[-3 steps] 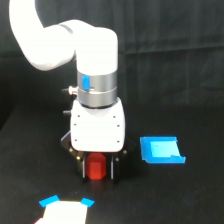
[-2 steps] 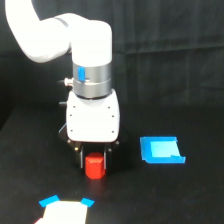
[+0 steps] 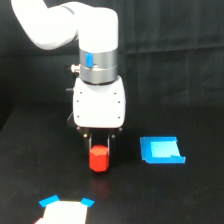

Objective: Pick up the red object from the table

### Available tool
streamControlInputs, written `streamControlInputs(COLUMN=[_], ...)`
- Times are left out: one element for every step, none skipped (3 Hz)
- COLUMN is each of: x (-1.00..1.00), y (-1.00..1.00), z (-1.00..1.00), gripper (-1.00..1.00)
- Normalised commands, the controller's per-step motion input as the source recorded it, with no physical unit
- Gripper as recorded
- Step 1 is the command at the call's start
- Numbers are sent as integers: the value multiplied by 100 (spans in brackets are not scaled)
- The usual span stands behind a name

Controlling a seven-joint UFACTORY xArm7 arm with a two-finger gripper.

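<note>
One claw (image 3: pixel 99 148) grasping red object (image 3: pixel 99 159) | fingertips hidden | table (image 3: pixel 190 195) contact unclear

White card (image 3: pixel 64 212) cut by bottom edge

one exterior view, close and slightly raised, faces the arm (image 3: pixel 95 75) across the table (image 3: pixel 190 200).

arm (image 3: pixel 75 25): white, enters from the exterior view's upper left, bends down | wrist (image 3: pixel 98 107): vertical, silver ring with blue mark above white housing | gripper (image 3: pixel 99 150): points straight down, dark fingers closed on the red object (image 3: pixel 99 158)
</note>
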Motion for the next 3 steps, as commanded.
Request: streamControlInputs(x=[11,-75,14], y=[19,-93,27], z=[100,100,100], gripper=[-53,-21,-7])
